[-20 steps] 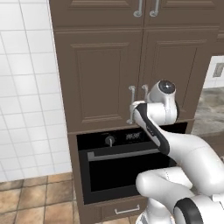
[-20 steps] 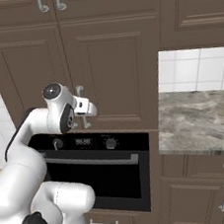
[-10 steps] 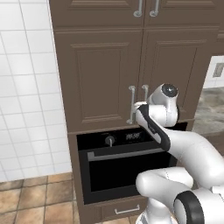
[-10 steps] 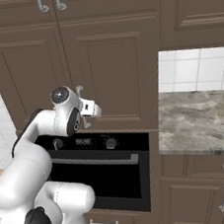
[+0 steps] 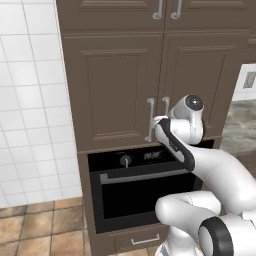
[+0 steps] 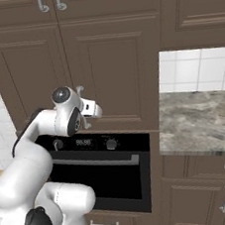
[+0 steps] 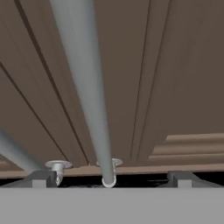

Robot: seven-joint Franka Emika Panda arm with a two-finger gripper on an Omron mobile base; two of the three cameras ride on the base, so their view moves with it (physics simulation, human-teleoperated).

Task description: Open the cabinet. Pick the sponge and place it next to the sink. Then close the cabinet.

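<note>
Partly hidden cabinet (image 5: 125, 85) handle (image 7: 83, 87)

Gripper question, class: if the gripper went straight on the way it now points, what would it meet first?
Probably the silver bar handle of the cabinet: it runs between the open gripper tips, with the door panel right behind it. Depth is unclear.

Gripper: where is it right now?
The gripper is open at the cabinet doors' lower edge, just above the oven; in the hand view, a bar handle runs between its fingertips.

cabinet (image 5: 120, 90): dark brown | handles (image 7: 85, 87): silver | oven (image 5: 135, 195): black | wall tiles (image 5: 30, 100): white
</note>
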